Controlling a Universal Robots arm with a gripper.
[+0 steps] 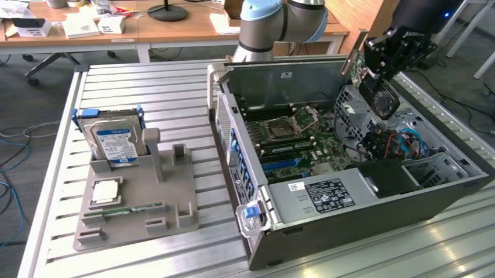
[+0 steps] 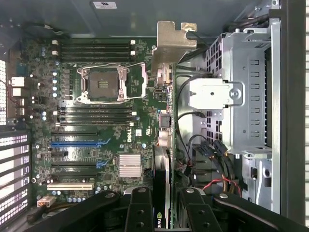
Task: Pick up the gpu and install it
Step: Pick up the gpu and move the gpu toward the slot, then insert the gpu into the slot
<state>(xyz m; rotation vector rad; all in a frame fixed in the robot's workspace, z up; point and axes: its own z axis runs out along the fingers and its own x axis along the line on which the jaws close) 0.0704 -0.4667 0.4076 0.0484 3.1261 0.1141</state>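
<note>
My gripper hangs over the open computer case, shut on the gpu. The card hangs from the fingers with its round fan facing out and its silver bracket at the end toward the case's far wall. In the wrist view the gpu shows edge-on between my black fingers, with its bracket at the far end. It is held above the motherboard, apart from it, near the drive cage side. The blue expansion slot on the board is unoccupied.
A metal drive cage and loose cables sit close beside the card. The power supply lies at the case's near edge in the exterior view. On the exterior view's left, a grey fixture holds a blue-labelled hard drive and a memory stick.
</note>
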